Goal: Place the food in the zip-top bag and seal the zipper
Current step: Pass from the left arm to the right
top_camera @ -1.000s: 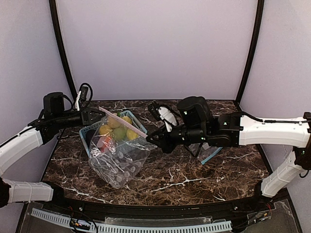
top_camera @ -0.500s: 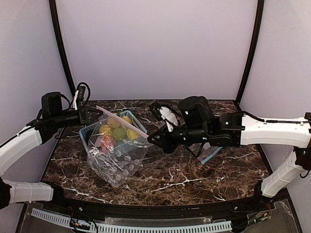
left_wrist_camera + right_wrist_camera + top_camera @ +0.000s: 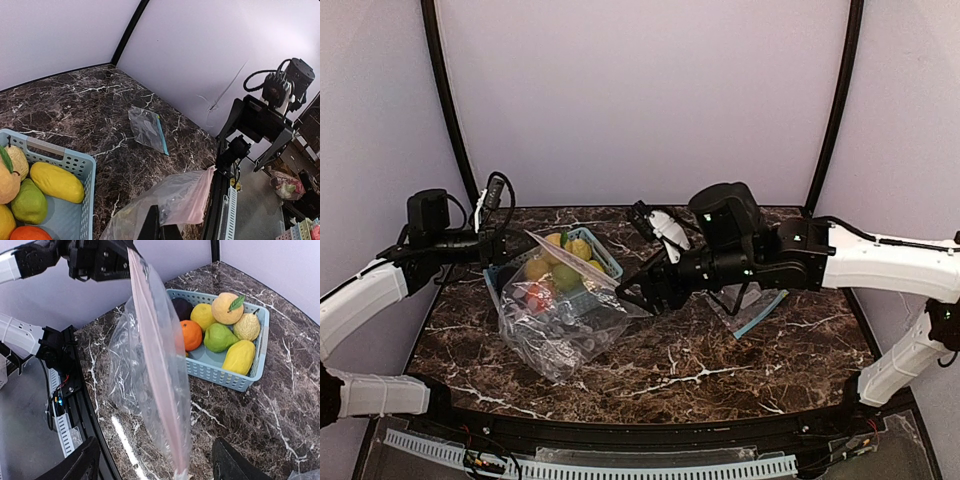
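The food point(image 3: 219, 336), glossy toy fruit, lies in a light-blue basket point(image 3: 215, 372); a yellow piece point(image 3: 56, 182) shows by its rim. A clear zip-top bag point(image 3: 565, 325) with a pink zipper strip point(image 3: 157, 370) hangs in front of the basket and sags onto the table; it looks empty. My left gripper point(image 3: 510, 245) is shut on the bag's left top corner, with the film point(image 3: 182, 195) caught at its tips point(image 3: 160, 227). My right gripper point(image 3: 632, 295) stands wide open at the bag's right end, the strip's tip between its spread fingers point(image 3: 82, 462) without being pinched.
A second clear bag point(image 3: 750, 305) with a blue zipper lies flat on the dark marble table point(image 3: 720, 370) under the right arm; it also shows in the left wrist view point(image 3: 147, 130). Black frame posts rise at the back corners.
My right gripper has opened and let go of the bag's right corner. The bag has slackened and sagged toward the table. My left gripper keeps its hold.
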Robot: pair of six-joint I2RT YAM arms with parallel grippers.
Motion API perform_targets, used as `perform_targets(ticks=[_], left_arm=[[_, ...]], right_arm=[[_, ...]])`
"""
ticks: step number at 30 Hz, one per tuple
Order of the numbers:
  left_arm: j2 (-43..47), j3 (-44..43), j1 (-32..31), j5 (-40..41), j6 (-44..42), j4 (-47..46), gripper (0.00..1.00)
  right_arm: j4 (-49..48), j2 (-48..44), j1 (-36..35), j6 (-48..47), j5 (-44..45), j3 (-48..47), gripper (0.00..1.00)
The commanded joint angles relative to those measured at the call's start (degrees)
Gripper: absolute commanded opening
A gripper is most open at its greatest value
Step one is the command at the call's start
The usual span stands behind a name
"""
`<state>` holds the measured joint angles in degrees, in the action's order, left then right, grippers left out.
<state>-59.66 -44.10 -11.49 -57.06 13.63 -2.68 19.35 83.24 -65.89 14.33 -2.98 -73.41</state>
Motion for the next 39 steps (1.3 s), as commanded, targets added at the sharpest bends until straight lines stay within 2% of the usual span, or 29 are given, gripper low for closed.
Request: perform_targets(ticks=[1,6,12,26,39], left_arm=[[0.75,-1.10,-1.87,-4.14,-3.71,2.32,0.01],[0.11,-1.48,-5.24,-2.39,-3.67,2.36,0.01],[0.37,-1.48,-6.31,-1.12,-3.41,3.95,0.01],[-0.32,-1.56,-6.62,-0.12,-3.34,4.19,0.01],[-1.14,-1.87,-6.65,0.10,-3.41,3.96,0.01]], right_arm=[[0.88,0.01,0.74,-3.25,0.76,-4.97,0.74],[1.08,4.45,0.68,-5.12,1.17,-8.87,0.64],[0.97,7.77,0.16,-5.98,0.28,-11.50,0.54],[-0.16,11.77,-0.82,-6.68,-1.17,-12.81,0.44],[0.11,13.85,-0.98,-7.03,-0.80,-13.43,0.28]])
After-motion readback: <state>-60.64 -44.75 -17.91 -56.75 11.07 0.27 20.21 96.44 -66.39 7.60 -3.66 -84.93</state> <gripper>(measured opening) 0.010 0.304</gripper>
